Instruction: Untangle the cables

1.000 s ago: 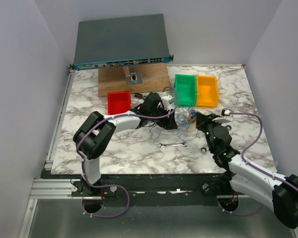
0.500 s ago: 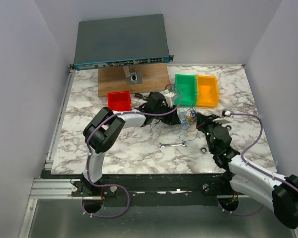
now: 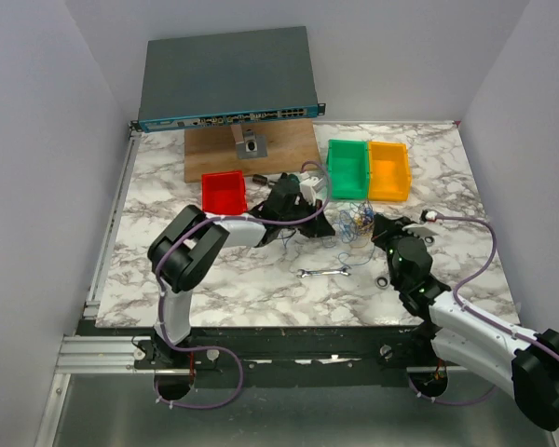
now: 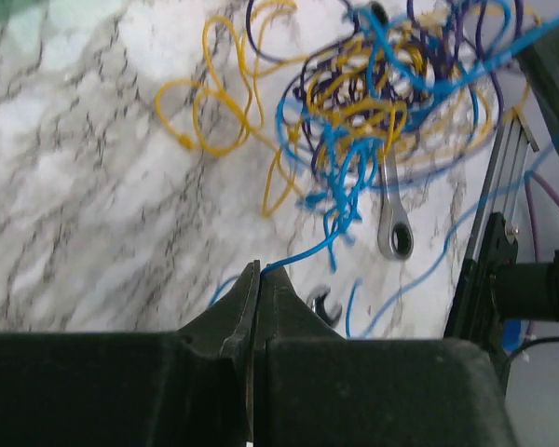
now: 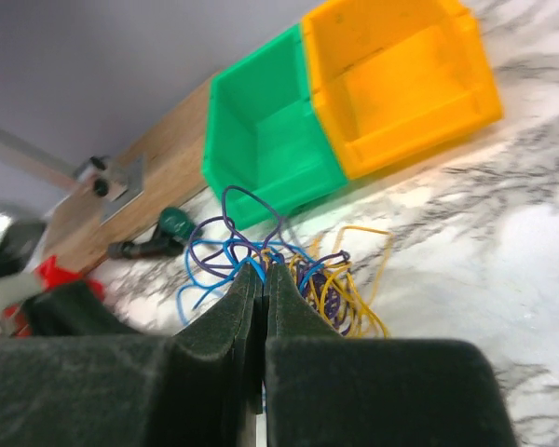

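1. Between the two grippers, above the marble table (image 3: 214, 270), the cables (image 3: 354, 223) hang as one knotted clump of blue, yellow-orange and dark loops, just in front of the green bin (image 3: 347, 168).
2. The left gripper (image 4: 258, 272) is pinched tight on a single blue strand (image 4: 303, 256) running out of the clump. The right gripper (image 5: 264, 272) has its jaws pressed together at the clump's other side, apparently on a few strands; which ones I cannot tell.
3. As I judge it, the step in hand is that one strand is gripped and the clump anchored, ready to be pulled apart.
4. The next move calls for drawing the left gripper away slowly while the right holds. The blue strand should slide free, not tighten the knot.
5. Bare marble lies toward the near edge and the robot's left. The green bin and orange bin (image 3: 388, 170) crowd the far side, and the red bin (image 3: 224, 193) stands beside the left arm.
6. A wrench (image 3: 323, 272) lies near the clump.
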Available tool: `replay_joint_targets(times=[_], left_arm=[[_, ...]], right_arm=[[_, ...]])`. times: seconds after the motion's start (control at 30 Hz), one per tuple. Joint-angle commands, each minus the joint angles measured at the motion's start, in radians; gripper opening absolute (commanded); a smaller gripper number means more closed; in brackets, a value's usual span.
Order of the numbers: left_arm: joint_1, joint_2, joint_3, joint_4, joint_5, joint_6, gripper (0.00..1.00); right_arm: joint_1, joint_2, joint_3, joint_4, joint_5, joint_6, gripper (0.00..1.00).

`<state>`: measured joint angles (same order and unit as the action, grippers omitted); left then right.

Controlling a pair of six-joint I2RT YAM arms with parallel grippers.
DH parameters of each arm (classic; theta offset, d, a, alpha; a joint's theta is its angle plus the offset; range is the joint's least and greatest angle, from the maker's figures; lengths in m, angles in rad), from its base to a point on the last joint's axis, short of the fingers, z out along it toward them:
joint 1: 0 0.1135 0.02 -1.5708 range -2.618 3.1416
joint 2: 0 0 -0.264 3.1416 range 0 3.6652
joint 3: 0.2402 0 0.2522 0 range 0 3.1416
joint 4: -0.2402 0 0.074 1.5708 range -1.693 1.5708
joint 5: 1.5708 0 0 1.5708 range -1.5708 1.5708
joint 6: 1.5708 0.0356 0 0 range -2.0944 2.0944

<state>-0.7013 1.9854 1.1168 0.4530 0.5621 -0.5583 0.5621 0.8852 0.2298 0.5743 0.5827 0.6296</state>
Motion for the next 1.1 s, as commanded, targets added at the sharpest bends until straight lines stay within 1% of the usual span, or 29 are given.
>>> replay_joint_targets(times=[0.0, 0.07, 0.1, 0.13, 0.17, 0.2, 0.27, 0.37, 0.43, 0.57, 0.7, 0.97, 1.07], left_arm=[[0.031, -0.172, -0.136, -0.009, -0.044, 0.023, 0.0], [0.065, -0.255, -0.21, -0.008, -0.045, 0.008, 0.0], [0.09, -0.289, -0.247, 0.007, -0.034, -0.01, 0.0], [0.12, -0.329, -0.29, 0.024, -0.02, -0.037, 0.0], [0.144, -0.361, -0.326, 0.044, -0.005, -0.058, 0.0], [0.173, -0.401, -0.369, 0.062, 0.012, -0.079, 0.0], [0.211, -0.487, -0.431, 0.067, 0.009, -0.089, 0.0], [0.246, -0.608, -0.489, 0.022, -0.024, -0.084, 0.0], [0.263, -0.686, -0.501, -0.031, -0.053, -0.082, 0.0], [0.264, -0.805, -0.441, -0.224, -0.126, -0.046, 0.0], [0.267, -0.884, -0.368, -0.418, -0.232, -0.012, 0.0], [0.286, -0.985, -0.181, -0.669, -0.326, 0.038, 0.0], [0.324, -0.991, -0.09, -0.734, -0.342, 0.053, 0.0]], right_arm=[[0.001, -0.016, 0.035, -0.185, 0.324, 0.147, 0.01], [0.001, -0.008, 0.057, -0.315, 0.472, 0.263, 0.01], [0.0, -0.002, 0.07, -0.4, 0.526, 0.346, 0.01], [0.001, 0.002, 0.085, -0.473, 0.574, 0.437, 0.01], [0.001, 0.007, 0.095, -0.541, 0.6, 0.493, 0.01], [0.001, 0.011, 0.102, -0.571, 0.62, 0.533, 0.01], [0.001, 0.018, 0.107, -0.624, 0.64, 0.574, 0.01], [0.0, 0.032, 0.114, -0.663, 0.648, 0.62, 0.01], [0.001, 0.045, 0.122, -0.669, 0.642, 0.624, 0.01], [0.001, 0.071, 0.148, -0.656, 0.609, 0.579, 0.01], [0.001, 0.093, 0.168, -0.623, 0.565, 0.512, 0.01], [0.001, 0.098, 0.166, -0.549, 0.518, 0.43, 0.01], [0.0, 0.096, 0.154, -0.495, 0.49, 0.376, 0.01]])
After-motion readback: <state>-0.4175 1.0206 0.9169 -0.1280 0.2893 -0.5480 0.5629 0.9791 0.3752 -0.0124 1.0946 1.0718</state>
